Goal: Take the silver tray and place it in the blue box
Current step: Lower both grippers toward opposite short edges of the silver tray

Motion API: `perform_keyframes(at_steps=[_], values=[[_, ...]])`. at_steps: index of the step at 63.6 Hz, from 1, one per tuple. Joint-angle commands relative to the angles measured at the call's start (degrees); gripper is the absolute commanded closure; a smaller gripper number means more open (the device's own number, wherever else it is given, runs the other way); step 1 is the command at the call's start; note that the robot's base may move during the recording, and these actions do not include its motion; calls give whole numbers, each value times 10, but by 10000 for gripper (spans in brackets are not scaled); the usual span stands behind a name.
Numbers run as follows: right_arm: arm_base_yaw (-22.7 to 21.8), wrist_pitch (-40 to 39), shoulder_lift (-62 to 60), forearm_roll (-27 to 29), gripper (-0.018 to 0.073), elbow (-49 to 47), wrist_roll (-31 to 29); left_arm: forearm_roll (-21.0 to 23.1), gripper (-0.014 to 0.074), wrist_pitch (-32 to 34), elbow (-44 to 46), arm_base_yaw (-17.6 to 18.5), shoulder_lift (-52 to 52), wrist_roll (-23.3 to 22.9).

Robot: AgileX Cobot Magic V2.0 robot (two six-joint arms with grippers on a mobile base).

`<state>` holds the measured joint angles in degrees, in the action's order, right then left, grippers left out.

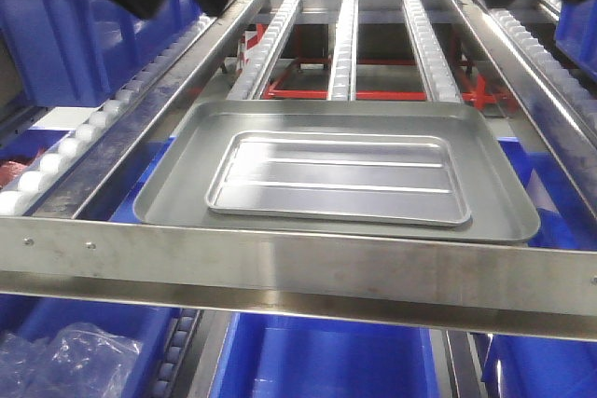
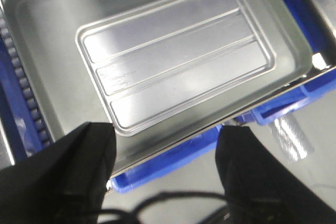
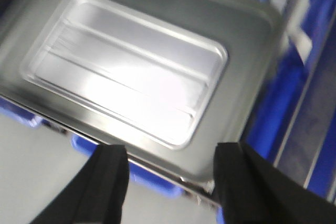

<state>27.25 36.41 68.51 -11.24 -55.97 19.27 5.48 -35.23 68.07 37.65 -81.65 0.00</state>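
Your silver tray [image 1: 338, 179] lies flat inside the larger grey tray [image 1: 173, 179], its two long ridges running side to side in the front view. The grey tray rests on the roller rack [image 1: 343, 39] just behind the front rail [image 1: 280, 267], and a blue box [image 1: 326, 361] shows below that rail. Your left gripper [image 2: 168, 132] and right gripper [image 3: 170, 151] both hang above the trays without touching them, each with its jaws spread wide and nothing between the fingers.
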Motion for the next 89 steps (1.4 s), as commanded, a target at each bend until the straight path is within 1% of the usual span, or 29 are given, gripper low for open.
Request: perform_keyframes(at_steps=[1,3,6,8,10,13,24,30,34,37,41,49,57,75,89], values=[[-8,39,45,-6,90,-72,9,-30,261,-8,65,3,-28,-54],[-9,54,66,-6,90,-91,14,-55,261,-19,81,3,-44,-93],[-9,67,98,-6,90,-117,30,-112,261,-34,105,3,-68,-159],[-9,67,113,-6,90,-128,42,-138,261,-42,116,3,-80,-196],[-9,66,130,-6,90,-140,56,-163,261,-48,128,3,-94,-224],[-11,62,154,-6,90,-156,75,-185,262,-54,144,3,-112,-244],[-34,70,214,-6,93,-189,111,-185,262,-69,186,3,-173,-248],[-53,70,231,-6,93,-193,112,-180,262,-71,199,3,-198,-249],[-63,68,241,-6,93,-193,112,-180,262,-71,206,2,-213,-266],[-67,67,249,-6,93,-193,112,-175,261,-71,210,-2,-223,-277],[-71,62,259,-6,93,-193,112,-165,262,-70,211,-11,-232,-277],[-72,35,275,-4,93,-193,112,-148,262,-66,212,-33,-250,-277],[-72,10,294,17,93,-193,112,-141,262,-57,213,-47,-263,-277],[-72,6,338,18,93,-193,100,-137,263,-32,214,-48,-278,-274],[-72,4,355,18,93,-193,86,-132,263,-33,214,-48,-292,-274]])
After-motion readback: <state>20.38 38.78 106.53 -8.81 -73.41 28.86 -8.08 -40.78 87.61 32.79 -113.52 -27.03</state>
